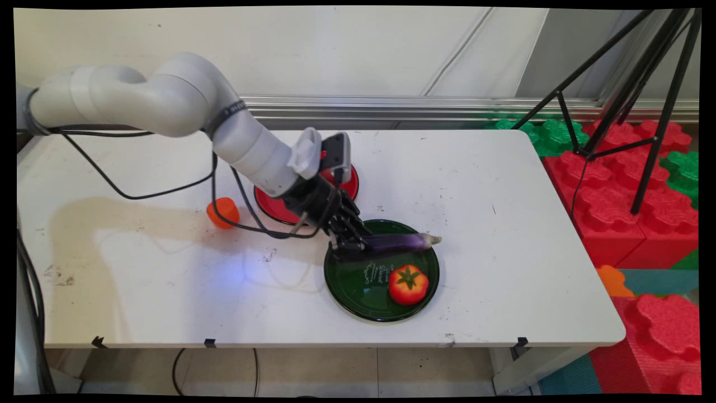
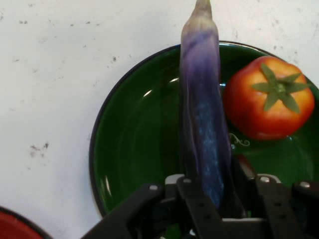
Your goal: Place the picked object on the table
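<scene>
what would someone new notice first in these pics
The black gripper shut on a long purple eggplant, held over the far side of a green plate near the table's front. A red tomato sits on that plate's near right part. A red plate lies behind the arm, an orange ball to its left.

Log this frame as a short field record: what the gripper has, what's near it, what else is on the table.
gripper: gripper shut on eggplant
held: purple eggplant, lying across the green plate's far side, its tip past the rim
plate: green plate, also carrying a tomato
behind arm: red plate, partly hidden
loose: orange object on the white table
</scene>
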